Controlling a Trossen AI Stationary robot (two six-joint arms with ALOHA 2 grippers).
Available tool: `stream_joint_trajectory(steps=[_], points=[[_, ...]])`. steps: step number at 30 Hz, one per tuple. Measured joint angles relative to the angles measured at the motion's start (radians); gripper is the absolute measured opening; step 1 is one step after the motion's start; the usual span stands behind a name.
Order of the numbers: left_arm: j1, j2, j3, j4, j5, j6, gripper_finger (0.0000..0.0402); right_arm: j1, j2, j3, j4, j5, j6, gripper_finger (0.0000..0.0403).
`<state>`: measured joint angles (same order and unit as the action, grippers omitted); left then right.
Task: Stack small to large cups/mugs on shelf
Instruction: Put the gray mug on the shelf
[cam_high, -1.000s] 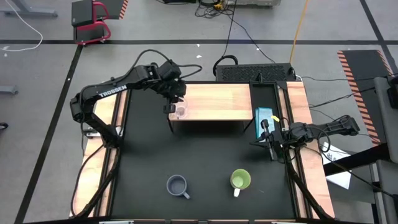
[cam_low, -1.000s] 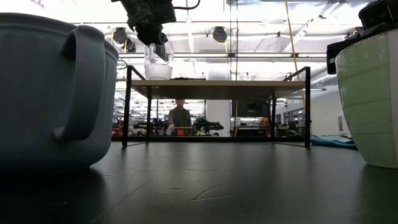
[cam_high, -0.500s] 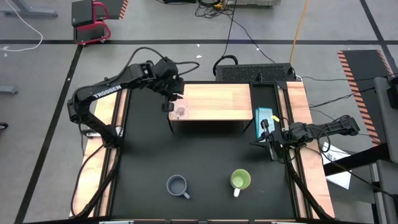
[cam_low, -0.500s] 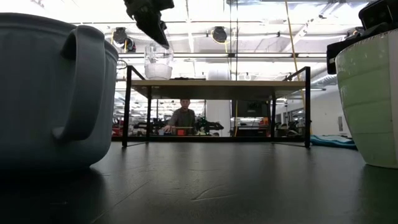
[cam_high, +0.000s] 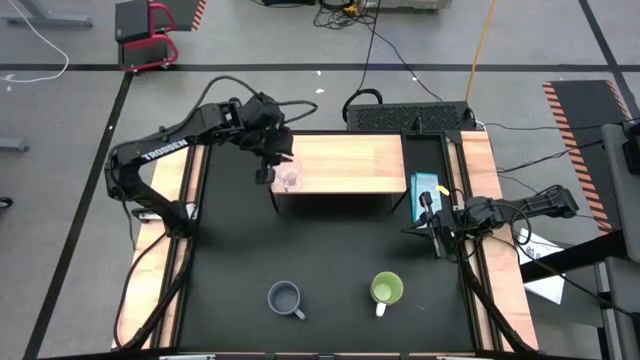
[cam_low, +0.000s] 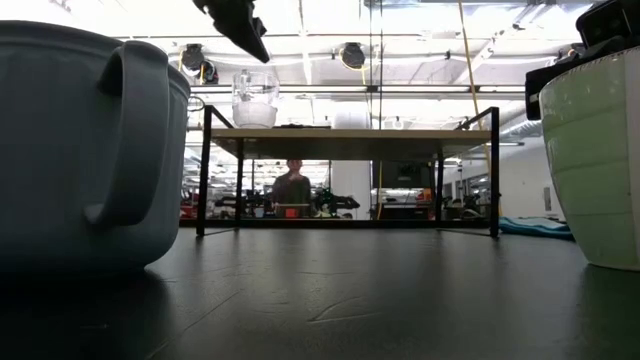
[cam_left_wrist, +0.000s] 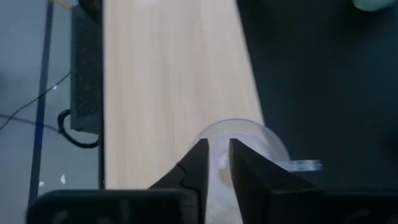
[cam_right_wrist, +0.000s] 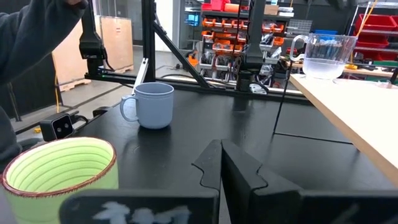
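Note:
The small clear glass cup stands upright on its base at the left end of the light-wood shelf; the low view shows the cup on the board. My left gripper hangs just above the cup's rim, clear of it, its fingers narrowly open. The grey-blue mug and the lime-green mug stand on the black table near its near edge. My right gripper waits shut at the table's right side.
A teal box lies right of the shelf, close to the right arm. A black device sits behind the far edge. Free board lies right of the glass cup. A person stands in the room beyond, and a dark sleeve shows nearby.
My left gripper has let go of the glass cup's rim, risen straight up, and drawn slightly toward the table's left edge. The cup has stayed standing on the shelf's left end.

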<state>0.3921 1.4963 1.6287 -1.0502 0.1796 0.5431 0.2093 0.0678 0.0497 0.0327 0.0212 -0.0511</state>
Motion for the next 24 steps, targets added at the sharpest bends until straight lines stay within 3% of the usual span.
stream_joint_trajectory(steps=[4, 16, 24], points=[[-0.023, 0.0, 0.0, -0.004, 0.006, 0.029, 0.0008, 0.0, 0.0, 0.0, 0.0, 0.0, 0.005, 0.0], [-0.079, -0.042, -0.002, -0.058, 0.007, -0.006, 0.0002, 0.0, 0.0, 0.0, 0.0, 0.0, 0.005, 0.0], [-0.109, -0.196, -0.018, -0.045, 0.124, -0.063, 0.0001, 0.0, 0.008, 0.0, -0.001, 0.0, 0.004, 0.0]])
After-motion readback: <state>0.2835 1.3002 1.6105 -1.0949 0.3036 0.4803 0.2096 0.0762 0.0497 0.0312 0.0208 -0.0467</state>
